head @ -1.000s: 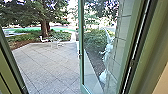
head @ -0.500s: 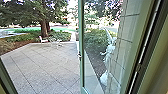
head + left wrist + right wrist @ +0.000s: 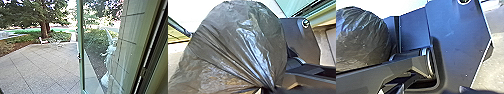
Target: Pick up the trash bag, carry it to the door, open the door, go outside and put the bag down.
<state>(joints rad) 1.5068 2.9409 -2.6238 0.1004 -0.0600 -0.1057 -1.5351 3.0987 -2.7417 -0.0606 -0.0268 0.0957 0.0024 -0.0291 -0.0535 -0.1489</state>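
The trash bag (image 3: 235, 47) was on the near side of the glass door (image 3: 81, 45), its neck gathered in the left gripper (image 3: 268, 89), whose fingers seemed narrow around the plastic. I could not tell how the right gripper stood. Going out seemed to call for a slow, straight roll, the bag kept close so it would not swing or snag on the door's handle (image 3: 79, 57). The frame (image 3: 147, 60) to the door's right was the other edge to mind; the paving (image 3: 42, 67) to its left offered open room.
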